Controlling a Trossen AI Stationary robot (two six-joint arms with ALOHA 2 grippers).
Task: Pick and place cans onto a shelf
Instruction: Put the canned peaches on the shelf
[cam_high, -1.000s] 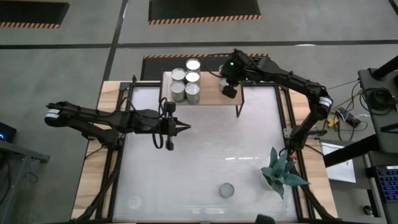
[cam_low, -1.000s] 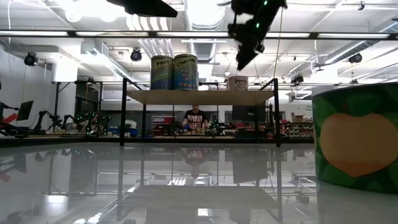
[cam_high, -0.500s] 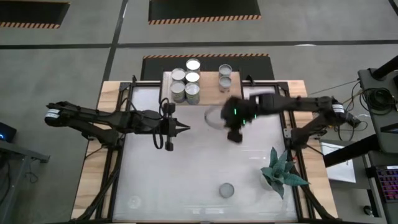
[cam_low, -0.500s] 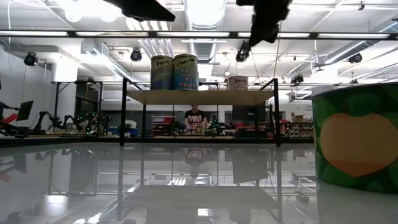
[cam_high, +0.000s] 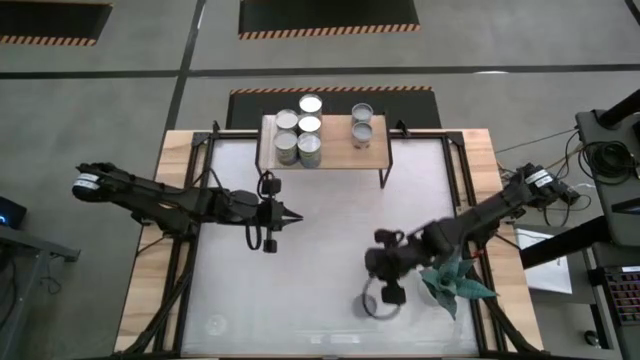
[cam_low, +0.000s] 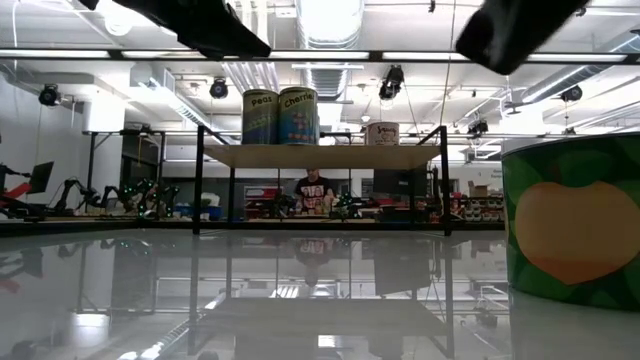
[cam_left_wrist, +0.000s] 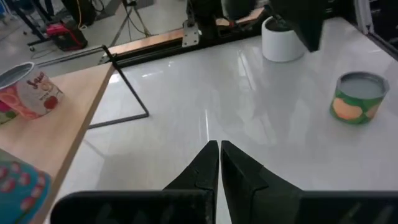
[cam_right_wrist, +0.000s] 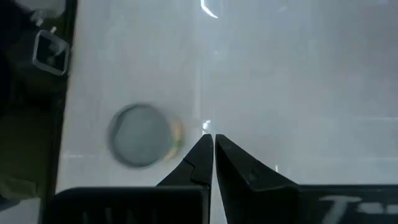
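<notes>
Jaws pressed together, the right gripper (cam_high: 392, 296) hovers beside the last can (cam_high: 368, 305) at the tabletop's (cam_high: 320, 230) six o'clock, risking knocking it over unless they spread.

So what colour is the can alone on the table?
Green with an orange patch, grey top; clearest in the left wrist view.

At upper centre of the low view, a blue-green labelled can (cam_low: 261, 116) is showing "Peas"; its neighbouring blue can (cam_low: 299, 115) is possibly reading "Cherries".

Seven cans (cam_high: 299, 135) on shelf (cam_high: 335, 150); one, seemingly upright, below.
</notes>
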